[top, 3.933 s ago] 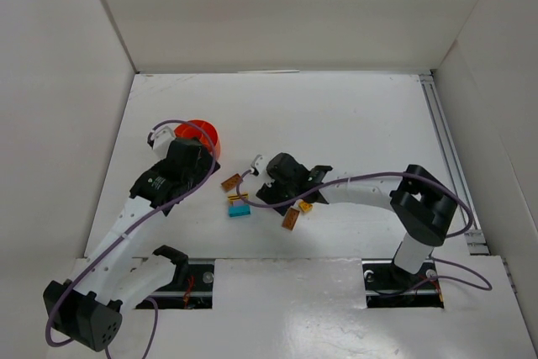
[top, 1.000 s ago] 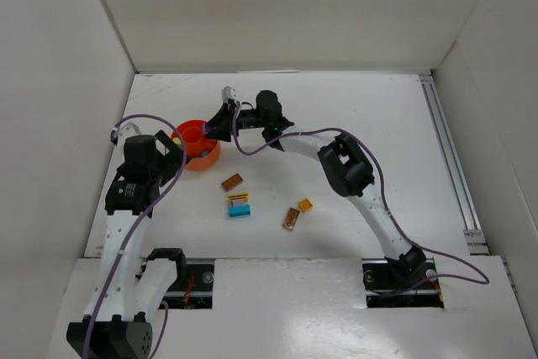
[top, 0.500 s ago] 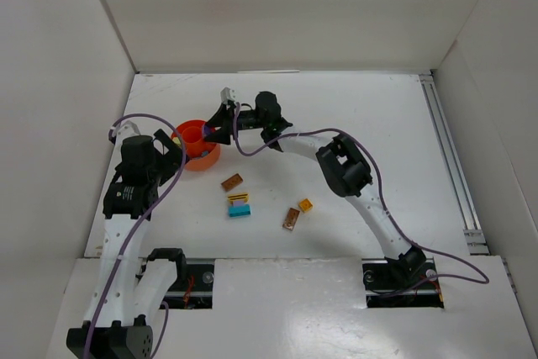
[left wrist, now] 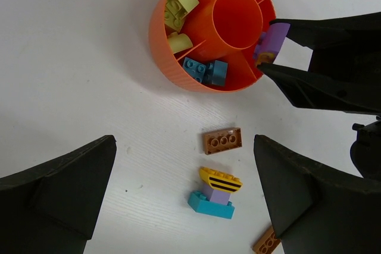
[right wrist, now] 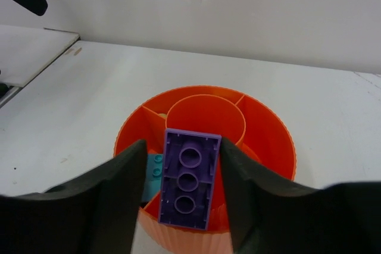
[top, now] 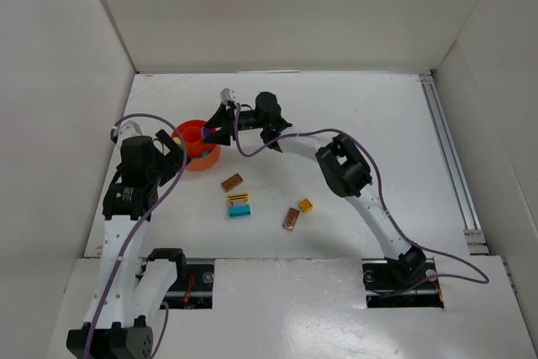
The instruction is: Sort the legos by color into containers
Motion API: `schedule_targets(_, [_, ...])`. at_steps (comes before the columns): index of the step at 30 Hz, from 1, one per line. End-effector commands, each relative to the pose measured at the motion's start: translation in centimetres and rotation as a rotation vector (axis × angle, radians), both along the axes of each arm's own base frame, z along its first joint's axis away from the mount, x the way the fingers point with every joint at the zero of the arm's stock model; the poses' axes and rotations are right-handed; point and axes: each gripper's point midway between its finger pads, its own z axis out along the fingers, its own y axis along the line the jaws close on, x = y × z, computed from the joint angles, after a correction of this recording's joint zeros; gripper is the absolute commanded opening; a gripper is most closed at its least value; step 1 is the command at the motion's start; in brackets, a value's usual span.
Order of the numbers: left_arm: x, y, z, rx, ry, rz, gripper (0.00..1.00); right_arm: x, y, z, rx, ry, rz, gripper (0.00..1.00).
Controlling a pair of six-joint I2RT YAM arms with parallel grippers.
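Holding the purple brick [right wrist: 189, 178] is the right gripper [right wrist: 183, 173], jaws closed on its long sides, the three tubes of its underside facing the wrist cam. I see the brick at the rim of the bowl [right wrist: 268, 141], over the outer ring on the side nearest that gripper. I can't tell if it touches the rim.

The bowl has a round centre cup and a ring split into sectors. From the left wrist cam, lime bricks [left wrist: 181, 1] sit in one sector and teal bricks [left wrist: 205, 71] in the next one along.

On the table [top: 353, 124], just beside the bowl, lies a brown brick [left wrist: 222, 140]. Next to it is a stacked piece [left wrist: 215, 191], yellow on top and teal at the bottom. Further toward the right arm's base I have a second brown brick [top: 291, 219] and a small yellow brick [top: 306, 205], near each other but apart.

The left gripper [left wrist: 183, 142] hovers beside the bowl, jaws spread wide with nothing between them, looking down on the bowl and the loose bricks.
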Motion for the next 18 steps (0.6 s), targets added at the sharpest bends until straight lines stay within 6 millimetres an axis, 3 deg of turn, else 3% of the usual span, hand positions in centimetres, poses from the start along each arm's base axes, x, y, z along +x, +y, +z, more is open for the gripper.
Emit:
schedule_targets(1, [0.4,-0.2,2.2,0.005,-0.067,-0.026,1.0,-1.2,-0.1,5.2,0.089,-0.106,0.042,0.53])
schedule_targets(6, [0.3,-0.2,2.5,0.005,-0.076,-0.026,1.0,-1.0,0.0,5.7,0.096,-0.114,0.042,0.4])
schedule_targets(9, [0.3,-0.4,2.5,0.0,-0.076,-0.034,1.0,-0.8,0.3,4.9,0.08,-0.09,0.043,0.32])
schedule_targets(18, [0.5,-0.7,2.8,-0.003,-0.094,-0.054,1.0,0.4,0.8,7.8,0.177,-0.126,-0.007,0.32])
